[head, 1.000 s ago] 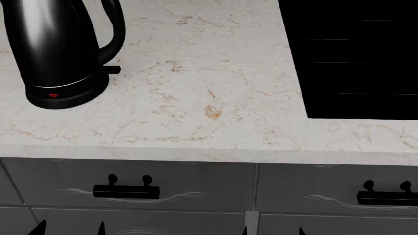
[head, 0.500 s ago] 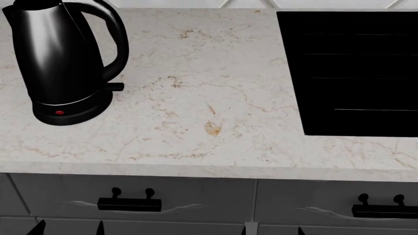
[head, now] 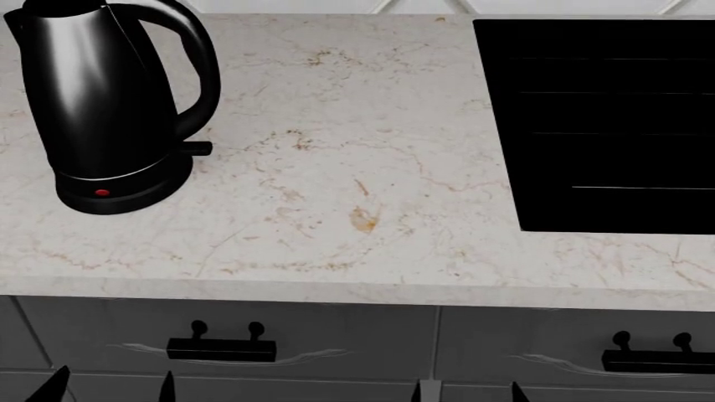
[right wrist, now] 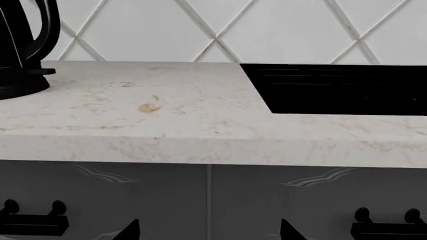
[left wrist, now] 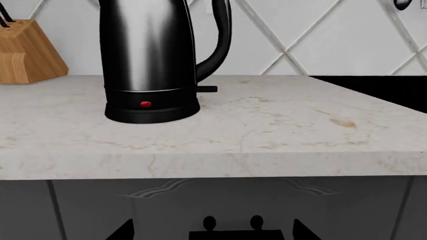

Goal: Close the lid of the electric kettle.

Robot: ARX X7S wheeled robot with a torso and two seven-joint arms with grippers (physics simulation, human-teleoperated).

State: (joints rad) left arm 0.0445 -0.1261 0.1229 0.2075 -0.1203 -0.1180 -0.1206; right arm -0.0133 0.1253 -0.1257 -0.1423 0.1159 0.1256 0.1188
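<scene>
The electric kettle (head: 106, 100) is a glossy black jug on a round base with a red light, standing at the far left of the marble counter (head: 357, 184). It also shows in the left wrist view (left wrist: 150, 60) and at the edge of the right wrist view (right wrist: 20, 75). Its top is cut off in every view, so the lid is out of view. My left gripper (head: 112, 387) and right gripper (head: 470, 391) are both open and empty, low in front of the cabinet drawers, well below the counter. Only their fingertips show (left wrist: 212, 231) (right wrist: 208, 231).
A black cooktop (head: 604, 126) is set into the counter at the right. A wooden knife block (left wrist: 27, 52) stands beyond the kettle by the tiled wall. Grey drawers with black handles (head: 221, 347) (head: 659, 358) lie below the counter's front edge.
Over the past second the head view has shifted so that more of the kettle and cooktop shows. In the last half second only my grippers have visibly moved, rising slightly in the head view.
</scene>
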